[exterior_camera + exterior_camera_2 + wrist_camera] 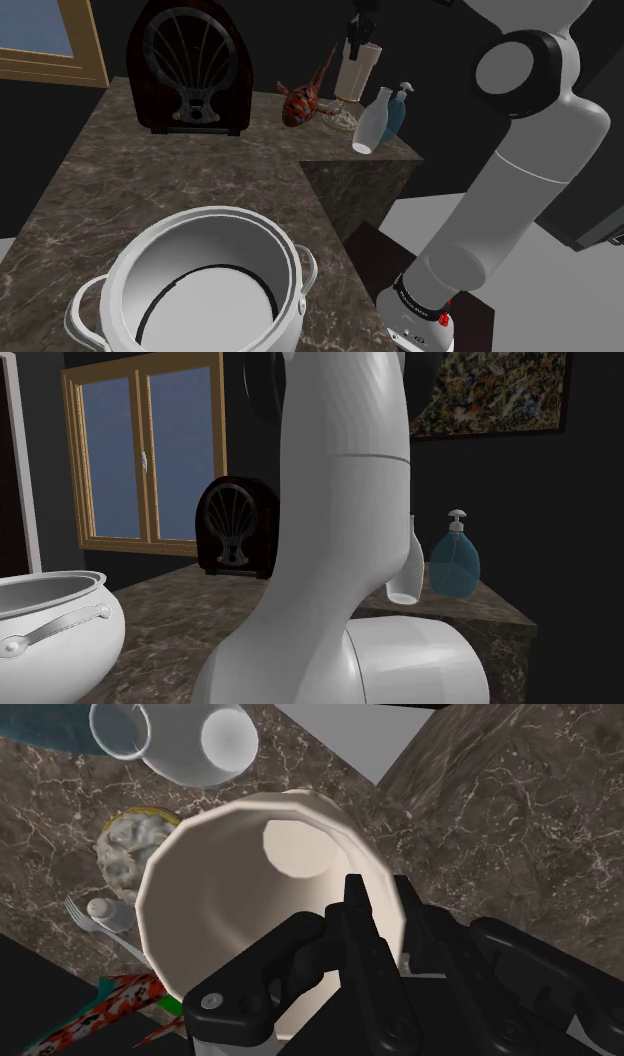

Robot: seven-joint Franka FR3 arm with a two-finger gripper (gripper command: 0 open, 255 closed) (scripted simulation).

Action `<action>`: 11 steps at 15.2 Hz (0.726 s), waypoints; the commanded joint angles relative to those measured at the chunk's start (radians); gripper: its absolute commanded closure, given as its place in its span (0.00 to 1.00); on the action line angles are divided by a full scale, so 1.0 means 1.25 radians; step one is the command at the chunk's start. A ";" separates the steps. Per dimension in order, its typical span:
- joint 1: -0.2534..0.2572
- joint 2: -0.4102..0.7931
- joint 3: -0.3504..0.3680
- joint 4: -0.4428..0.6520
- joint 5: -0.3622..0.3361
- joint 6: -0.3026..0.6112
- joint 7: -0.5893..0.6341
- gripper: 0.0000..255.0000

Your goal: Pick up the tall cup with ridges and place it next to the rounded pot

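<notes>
One black claw [358, 35] is pinching the tall cream cup [357, 72] at its rim. Looking down along the claw [385, 919], one finger sits inside the cup [200, 934] and the other sits outside. The cup's wall is squeezed between them. The cup hangs straight under the claw, and its sides have little flat ridges. I cannot tell if its bottom touches the brown stone counter [150, 170]. Just beside the cup, low under the claw, stand a white bottle [372, 122] and a blue soap bottle [396, 115]. On the cup's other side lies a red fish toy [303, 100]. A small plate of food [130, 854] and a fork [90, 919] are down there too. A dark old radio [190, 70] stands farther off. The big round white pot [215, 213] is well away from the claw, at the counter's other end.
</notes>
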 commanded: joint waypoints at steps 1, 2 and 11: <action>-0.002 0.018 -0.002 0.046 0.004 -0.029 -0.005 1.00; -0.004 0.028 -0.003 0.072 0.006 -0.044 -0.008 1.00; 0.044 -0.013 0.030 0.075 -0.004 -0.093 0.067 1.00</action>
